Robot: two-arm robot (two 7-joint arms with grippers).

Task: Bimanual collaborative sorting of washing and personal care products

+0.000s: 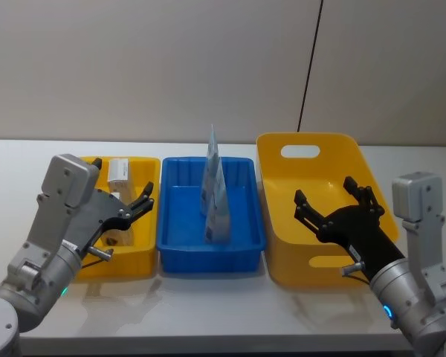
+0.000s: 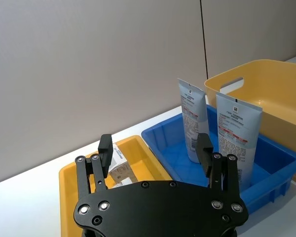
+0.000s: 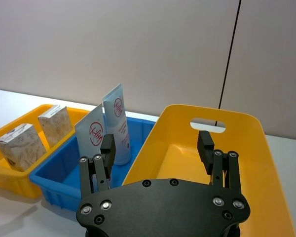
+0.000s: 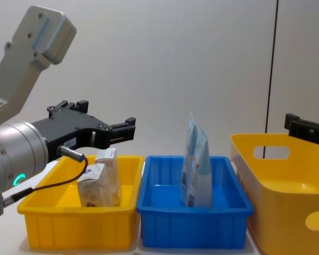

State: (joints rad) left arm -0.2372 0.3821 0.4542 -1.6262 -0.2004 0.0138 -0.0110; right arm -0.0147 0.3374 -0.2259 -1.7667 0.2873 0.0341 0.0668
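Observation:
Two pale-blue-and-white squeeze tubes stand upright in the blue tray (image 1: 208,259) at the middle; they also show in the chest view (image 4: 195,171) and as the far tube (image 3: 116,121) and the near tube (image 3: 91,134). Whitish leaf-print cartons (image 1: 120,172) lie in the small yellow tray (image 1: 126,262) on the left: two cartons (image 3: 20,146) (image 3: 55,124). My left gripper (image 1: 137,204) hovers open over that tray, empty, above the cartons (image 4: 101,183). My right gripper (image 1: 325,195) is open and empty over the large yellow basket (image 1: 334,140).
The three containers stand side by side along the white table (image 1: 223,312), near its front edge. A grey wall with a black seam (image 1: 311,59) rises behind. Bare table lies behind the trays.

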